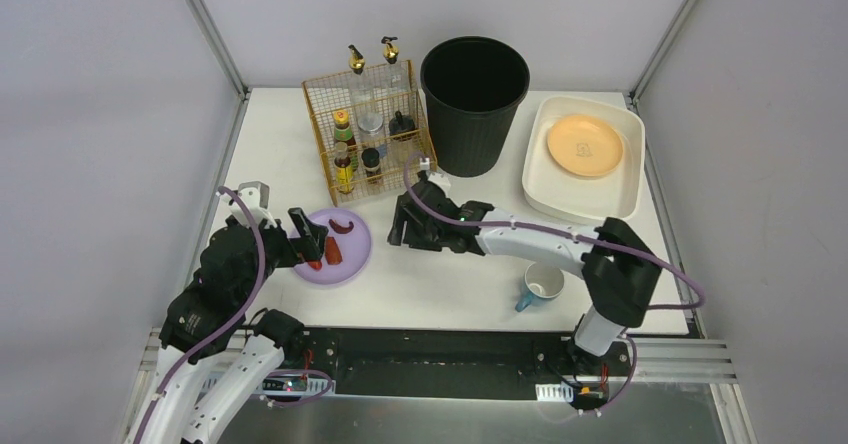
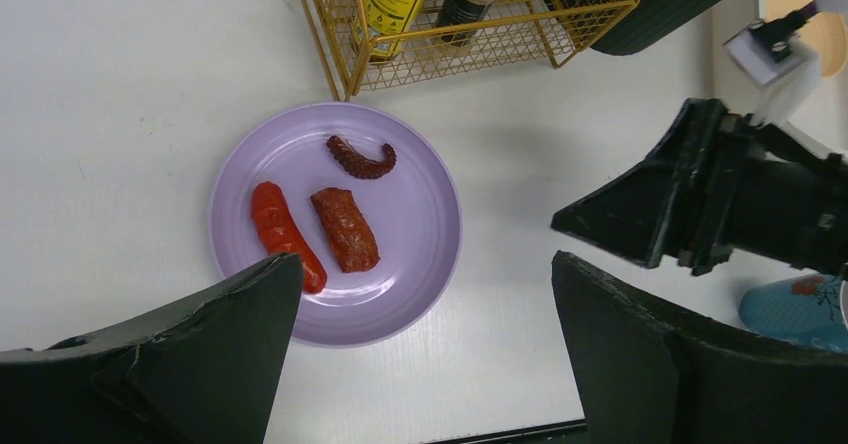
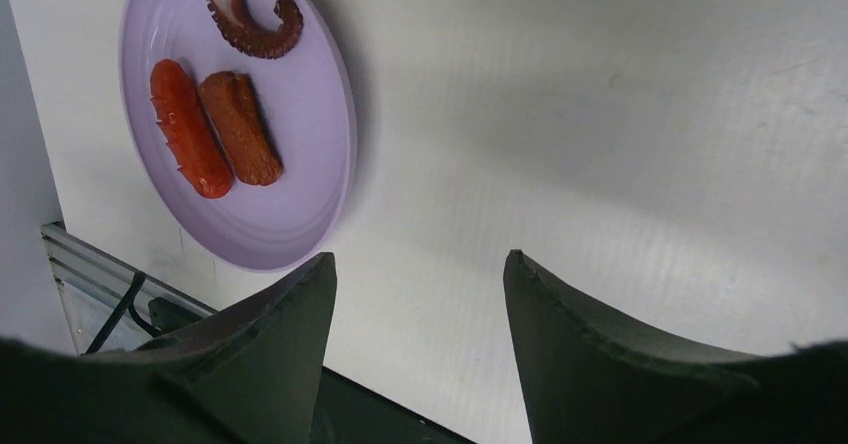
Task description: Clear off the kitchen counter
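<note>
Looks like time to lift the plate [image 2: 420, 219] off the counter [image 1: 450, 276], with left gripper [image 2: 425, 269] spread wide over it and right gripper [image 3: 420, 259] spread, empty, just beside, needing a drop to pinch the rim.

**Three views: one overhead, two riding the wrists**

Your top camera sat above and behind the arm bases, looking down and forward from far enough back to take in the whole matte white kitchen counter [image 1: 440, 284]. Your left wrist camera looked almost straight down at close range past the left gripper [image 2: 425, 269], over the round lilac plate [image 2: 425, 219] and a corner of the yellow wire basket [image 2: 340, 64]. Your right wrist camera, also close, looked down past the right gripper [image 3: 418, 259] at bare counter, with that plate at its upper left. All three views shared the plate.
</note>
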